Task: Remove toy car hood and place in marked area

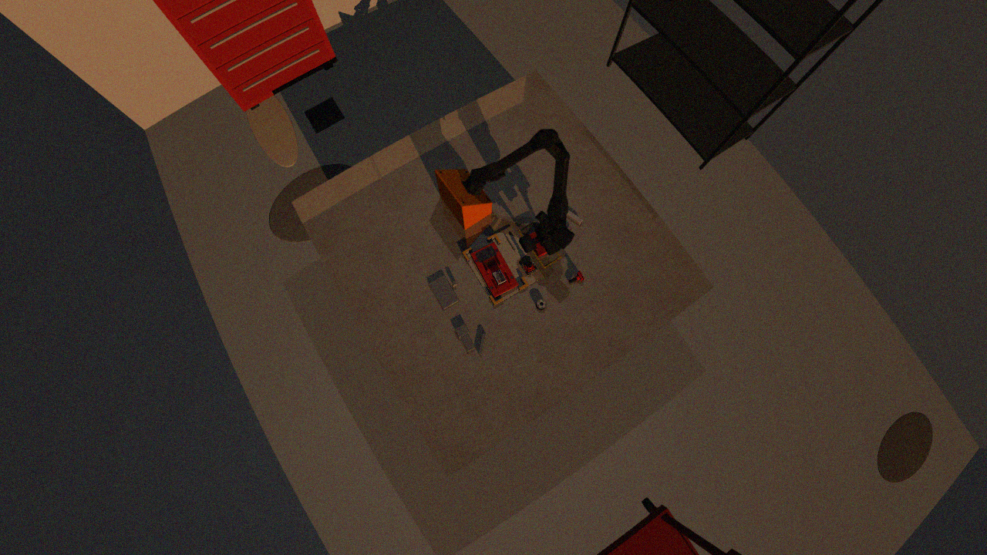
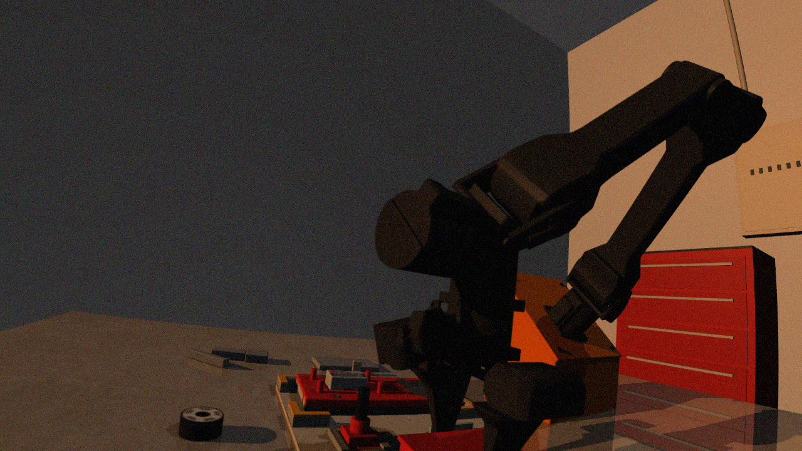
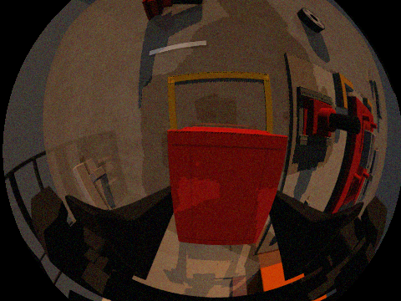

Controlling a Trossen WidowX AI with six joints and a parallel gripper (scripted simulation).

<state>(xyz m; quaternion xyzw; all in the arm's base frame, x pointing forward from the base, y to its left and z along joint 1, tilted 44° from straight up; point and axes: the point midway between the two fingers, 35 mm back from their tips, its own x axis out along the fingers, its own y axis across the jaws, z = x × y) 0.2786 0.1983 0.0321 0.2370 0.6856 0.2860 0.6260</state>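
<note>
Red flat plastic hood panel (image 3: 225, 186): gripped between the dark fingers of the black parallel-jaw gripper (image 3: 223, 212), one on each side edge, its far edge overlapping the near side of the yellow-outlined square marked area (image 3: 220, 79) on the brown counter (image 3: 100, 89). Red toy car chassis (image 3: 357, 156): on its board, just right of the marked area. Black wheel (image 2: 200, 422): lying flat on the counter, apart from the car.
</note>
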